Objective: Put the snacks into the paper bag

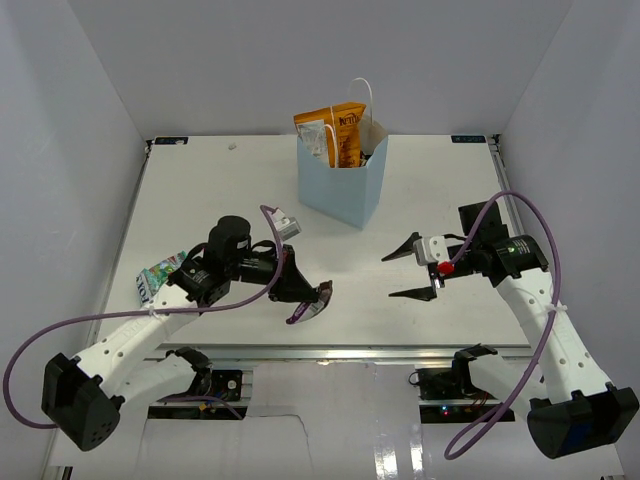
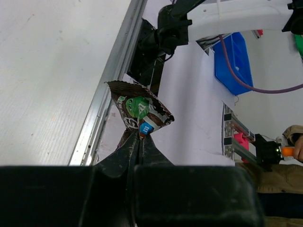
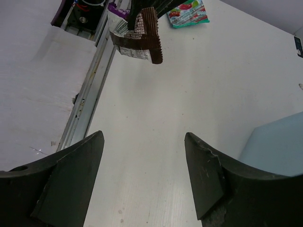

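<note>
White tabletop [image 1: 220,180] carries the light blue paper bag [image 1: 340,195] upright near its far edge, an orange chip bag [image 1: 347,130] poking from its top. Right jaws hang spread wide, holding nothing. Left jaws pinch a dark candy packet [image 2: 142,112] above the near edge. A green packet [image 1: 160,273] lies at far left.

right gripper [image 3: 143,142]: jaws spread wide
brown candy packet [image 3: 139,40]: pinched at its top edge
green packet [image 3: 189,13]: flat beyond it
paper bag [image 3: 279,146]: right edge

Cut off rightward — probably the paper bag [image 3: 277,144].
</note>
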Robot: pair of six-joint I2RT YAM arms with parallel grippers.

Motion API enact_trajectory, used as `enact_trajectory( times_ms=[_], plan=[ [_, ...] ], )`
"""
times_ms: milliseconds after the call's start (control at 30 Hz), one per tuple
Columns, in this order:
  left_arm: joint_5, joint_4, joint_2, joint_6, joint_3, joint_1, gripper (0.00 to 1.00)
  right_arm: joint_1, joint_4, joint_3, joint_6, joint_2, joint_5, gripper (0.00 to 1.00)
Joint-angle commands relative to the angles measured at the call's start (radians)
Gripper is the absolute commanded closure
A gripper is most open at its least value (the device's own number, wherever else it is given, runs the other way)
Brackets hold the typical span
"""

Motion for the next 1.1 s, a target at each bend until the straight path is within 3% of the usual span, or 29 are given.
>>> enact_trajectory(
  times_ms=[0,400,1067],
  plan=[
    [0.018,0.073,0.019,-0.003,0.018,-0.067,1.00,0.005,-0.040,-0.016,0.014,-0.024,-0.017,0.25],
    [-0.037,0.090,0.122,0.033,0.072,-0.220,1.00,0.004,-0.068,-0.045,0.056,-0.096,0.019,0.24],
    [-0.069,0.105,0.204,0.053,0.124,-0.328,1.00,0.005,-0.121,-0.035,0.014,-0.115,0.026,0.23]
  ],
)
